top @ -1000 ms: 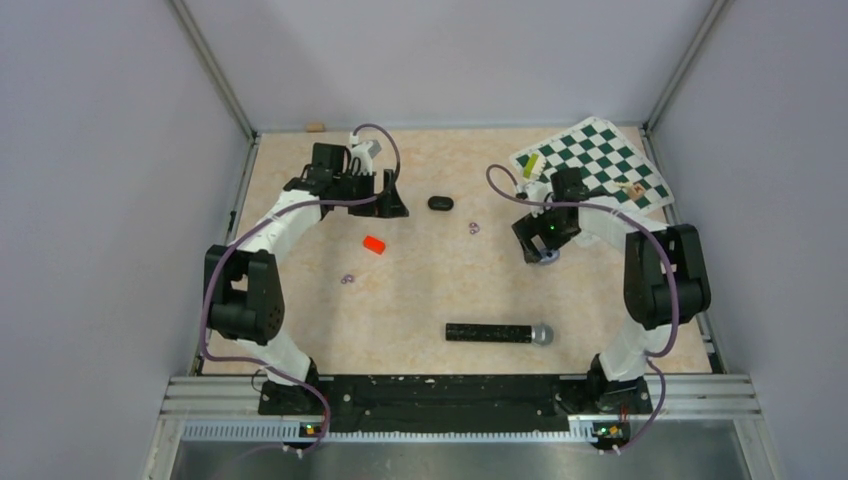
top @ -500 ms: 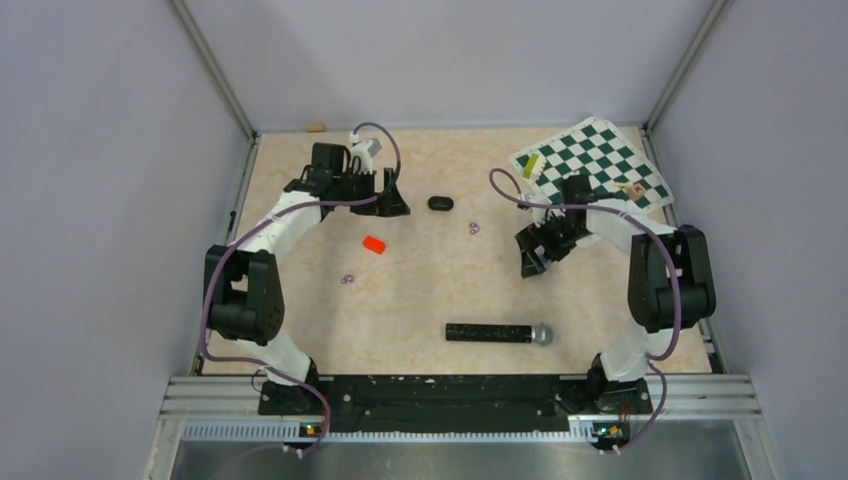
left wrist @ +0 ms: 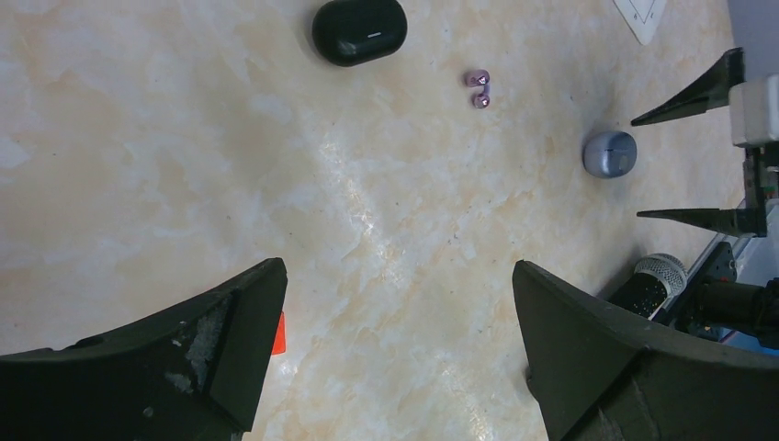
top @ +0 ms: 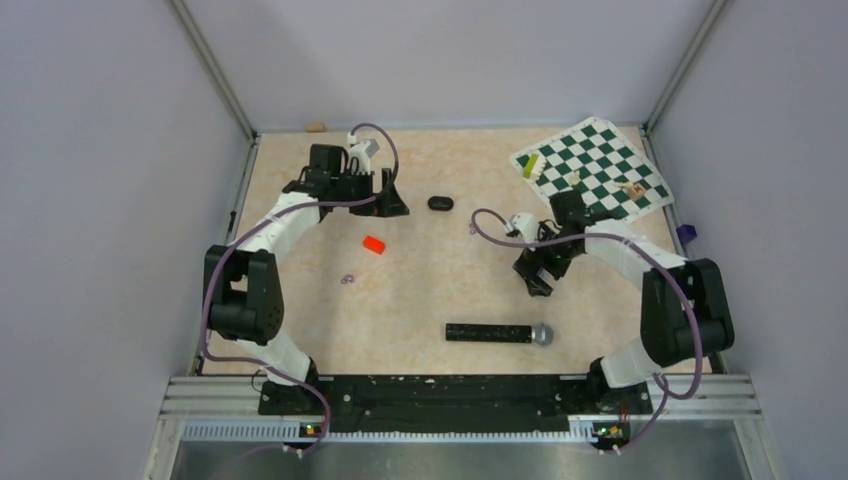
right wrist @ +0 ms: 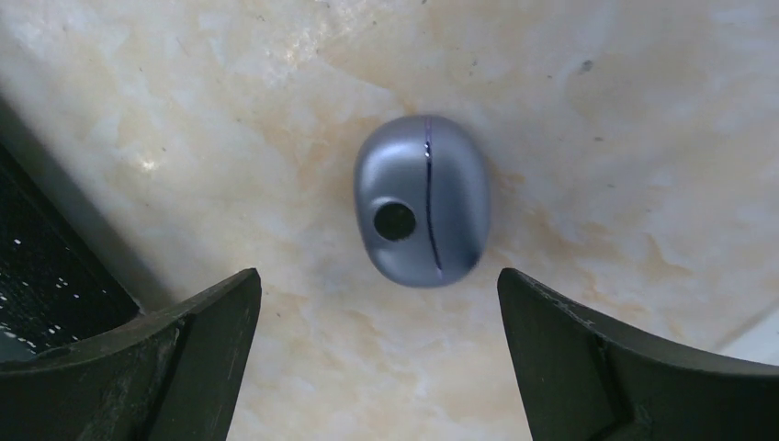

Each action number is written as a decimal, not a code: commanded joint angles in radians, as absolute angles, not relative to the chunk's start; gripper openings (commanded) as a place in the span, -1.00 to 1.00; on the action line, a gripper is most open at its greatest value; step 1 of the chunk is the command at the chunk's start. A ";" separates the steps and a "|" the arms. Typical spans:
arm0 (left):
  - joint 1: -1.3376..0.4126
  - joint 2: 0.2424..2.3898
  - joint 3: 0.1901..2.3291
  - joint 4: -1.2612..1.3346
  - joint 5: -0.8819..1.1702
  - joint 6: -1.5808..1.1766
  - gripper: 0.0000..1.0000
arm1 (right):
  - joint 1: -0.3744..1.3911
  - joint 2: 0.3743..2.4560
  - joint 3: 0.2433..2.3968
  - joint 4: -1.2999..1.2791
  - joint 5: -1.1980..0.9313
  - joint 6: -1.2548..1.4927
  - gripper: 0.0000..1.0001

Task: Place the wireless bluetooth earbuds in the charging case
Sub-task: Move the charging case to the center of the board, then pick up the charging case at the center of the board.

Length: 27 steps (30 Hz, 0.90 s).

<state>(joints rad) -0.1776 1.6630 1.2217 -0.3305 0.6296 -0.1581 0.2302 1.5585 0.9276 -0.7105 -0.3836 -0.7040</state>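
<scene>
charging case point(left wrist: 359, 30): a grey-blue rounded pod lying flat on the surface point(left wrist: 184, 138), under the right pincer and well apart from the left one. its lid appears shut. the left pincer is released, its fingers spread wide and holding nothing; a sliver of a red block point(left wrist: 277, 333) shows just beside one finger. one pale purple earbud lies beside a glossy black pod, ahead of this pincer.

the right pincer point(right wrist: 378, 280) is likewise released and empty. it hangs directly over the grey-blue case point(right wrist: 423, 213), which sits between the two fingers and touches neither. a black microphone point(top: 498, 333) lies on the base side of the right pincer, and a checkerboard point(top: 590, 165) lies beyond it. the wireless bluetooth earbuds are the small purple clips, one by the black pod and one near the red block.

risks, as judged:
(a) the right pincer is lined up on the case, which is a task item, so closing there is unlikely to lift the wrong thing.
(b) the case is smooth and rounded, so an off-centre pinch could squirt it across the surface.
(c) with the lid apparently shut and the buds still on the surface, insertion would fail until the case is opened and the buds are picked up.
</scene>
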 commanded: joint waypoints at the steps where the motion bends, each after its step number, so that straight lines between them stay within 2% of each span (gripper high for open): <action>1: -0.172 1.635 1.211 -0.284 0.653 -0.160 0.98 | 0.232 1.409 0.900 -0.588 -0.295 -0.883 0.98; 4: -0.170 1.628 1.208 -0.282 0.656 -0.155 0.97 | 0.232 1.371 0.887 -0.540 -0.303 -0.963 0.98; 8: -0.170 1.615 1.198 -0.281 0.680 -0.128 0.98 | 0.233 1.419 0.914 -0.544 -0.350 -1.005 0.97; 16: -0.170 1.581 1.175 -0.265 0.721 -0.103 0.98 | 0.188 1.667 1.172 -0.825 -0.549 -0.952 0.74; 27: -0.168 1.575 1.171 -0.257 0.743 -0.107 0.97 | 0.183 1.735 1.188 -0.888 -0.511 -0.966 0.70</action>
